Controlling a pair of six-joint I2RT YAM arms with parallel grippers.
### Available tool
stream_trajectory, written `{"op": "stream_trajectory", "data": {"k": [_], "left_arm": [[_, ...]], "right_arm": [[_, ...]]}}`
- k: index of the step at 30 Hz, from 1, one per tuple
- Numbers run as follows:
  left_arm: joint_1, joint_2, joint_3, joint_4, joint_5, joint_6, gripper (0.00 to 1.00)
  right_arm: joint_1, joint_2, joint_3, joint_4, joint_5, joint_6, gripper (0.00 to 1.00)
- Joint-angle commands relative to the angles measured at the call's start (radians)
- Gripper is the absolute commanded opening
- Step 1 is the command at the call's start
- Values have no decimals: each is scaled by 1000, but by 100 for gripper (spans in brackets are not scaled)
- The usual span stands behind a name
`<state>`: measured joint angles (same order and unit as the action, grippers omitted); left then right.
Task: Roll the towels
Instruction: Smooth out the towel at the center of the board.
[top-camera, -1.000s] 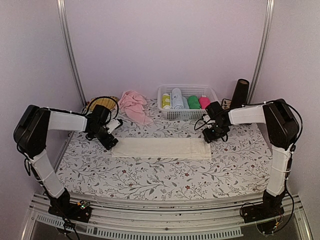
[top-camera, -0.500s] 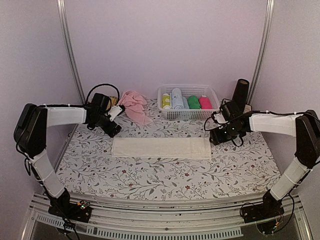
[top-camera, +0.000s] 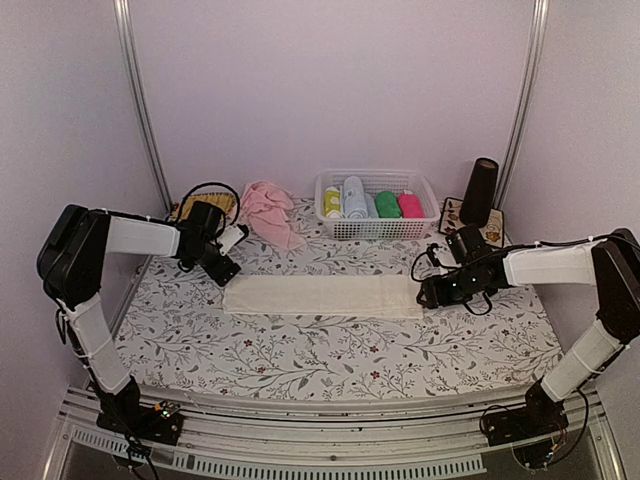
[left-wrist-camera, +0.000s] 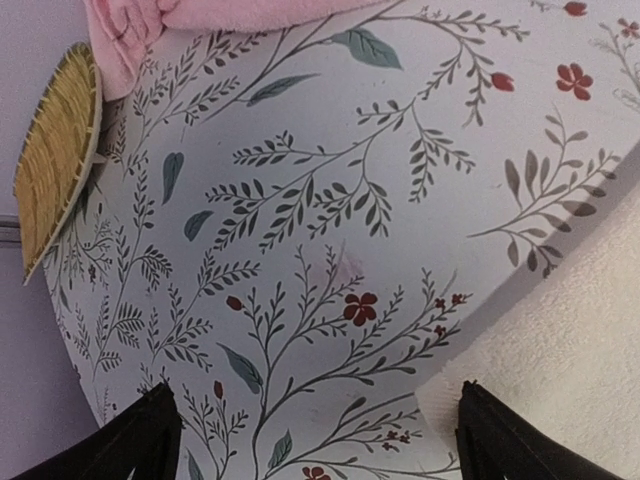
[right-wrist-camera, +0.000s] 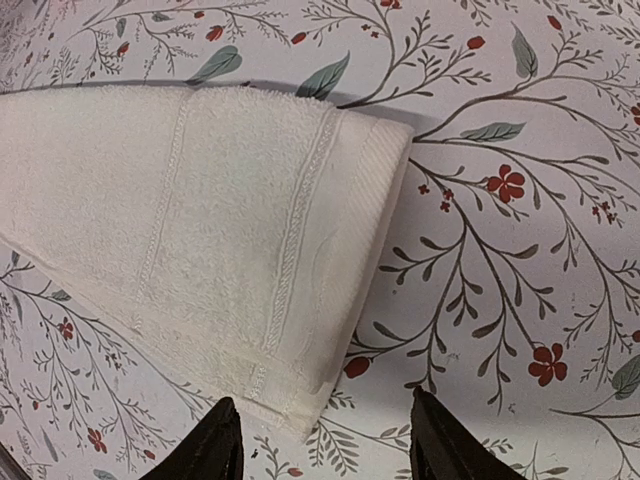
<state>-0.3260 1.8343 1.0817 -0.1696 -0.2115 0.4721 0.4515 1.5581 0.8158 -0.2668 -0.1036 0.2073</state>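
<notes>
A cream towel (top-camera: 320, 296) lies flat as a long folded strip in the middle of the flowered table. Behind it, at the back left, a pink towel (top-camera: 268, 210) sits crumpled. My left gripper (top-camera: 227, 271) hovers open just off the strip's far left corner; in the left wrist view that corner (left-wrist-camera: 570, 340) lies by the right fingertip of the gripper (left-wrist-camera: 315, 440). At the strip's right end my right gripper (top-camera: 429, 294) is open. In the right wrist view the cream towel's near corner (right-wrist-camera: 200, 230) lies between the tips of the gripper (right-wrist-camera: 325, 450), ungripped.
A white basket (top-camera: 375, 229) at the back centre holds several coloured towel rolls. A black cylinder (top-camera: 481, 190) stands at the back right. A woven coaster (top-camera: 205, 205) lies at the back left, beside the pink towel (left-wrist-camera: 230, 12). Walls close in both sides.
The right arm has stretched out and its gripper has moved to the cream towel's right end. The left gripper swung back toward the pink towel, then returned near the strip's left corner.
</notes>
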Motion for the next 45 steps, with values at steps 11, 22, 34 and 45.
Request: {"op": "stream_trajectory", "data": {"k": [11, 22, 34, 45], "left_arm": [[2, -65, -45, 46, 127, 2, 97], [-3, -94, -102, 71, 137, 2, 97], [-2, -105, -123, 88, 153, -9, 97], [-3, -94, -119, 84, 138, -6, 97]], "right_arm": [[4, 86, -14, 131, -55, 86, 47], [4, 129, 3, 140, -76, 81, 32], [4, 145, 5, 143, -87, 74, 9], [4, 69, 44, 39, -90, 53, 3]]}}
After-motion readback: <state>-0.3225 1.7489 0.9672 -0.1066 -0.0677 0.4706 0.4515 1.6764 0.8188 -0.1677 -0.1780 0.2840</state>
